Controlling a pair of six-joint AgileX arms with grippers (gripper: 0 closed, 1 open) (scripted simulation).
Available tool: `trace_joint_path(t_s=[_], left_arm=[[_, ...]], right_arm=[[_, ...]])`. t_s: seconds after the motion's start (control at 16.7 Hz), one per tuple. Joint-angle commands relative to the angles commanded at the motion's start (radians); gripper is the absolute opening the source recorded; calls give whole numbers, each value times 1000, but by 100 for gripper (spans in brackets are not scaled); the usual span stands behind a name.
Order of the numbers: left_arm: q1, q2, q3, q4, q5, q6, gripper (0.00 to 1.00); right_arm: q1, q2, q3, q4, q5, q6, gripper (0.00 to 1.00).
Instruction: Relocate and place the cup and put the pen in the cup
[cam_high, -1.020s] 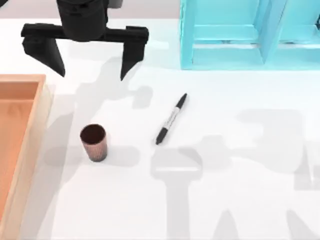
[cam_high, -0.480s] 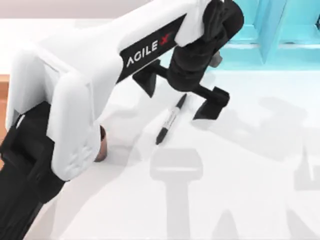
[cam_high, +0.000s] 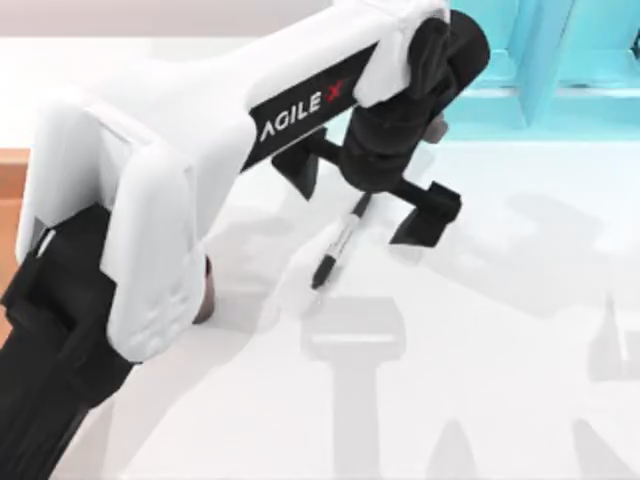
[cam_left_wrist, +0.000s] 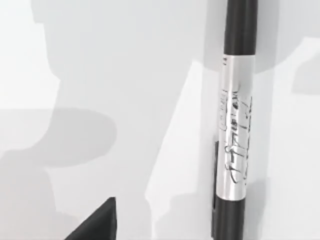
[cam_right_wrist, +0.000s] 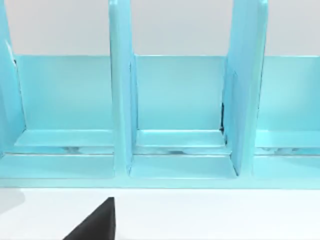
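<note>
Left arm reaches across the tabletop (cam_high: 480, 400), white casing lettered "AGILE" in white on a black band with a red mark after it. Cup (cam_high: 204, 298) sits near the tabletop's left side, mostly hidden behind the arm casing. Pen (cam_high: 337, 250) lies flat mid-table — long axis diagonal, one end toward the near left, the other running under the left hand (cam_high: 365, 200). Left wrist view: the pen's silver label band carries a black scrawl, not readable. Left hand is released, fingers straddling the pen's far end — slightly lower than 0.5 s ago; pen unmoved. Farthest back, blue shelf unit (cam_right_wrist: 175, 115). Right hand (cam_right_wrist: 95, 222): cannot tell its state.
</note>
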Motion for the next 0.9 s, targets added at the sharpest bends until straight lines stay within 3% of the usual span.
trace_joint_path(t_s=[0.48,0.78,0.9], left_arm=[[34,52,-206,267,2,36,100],[36,55,-217,281,2,38,100],[36,55,-217,281,2,38,85]], right_arm=[[0,0,0,0,0,0,100],[0,0,0,0,0,0,100],[0,0,0,0,0,0,100]])
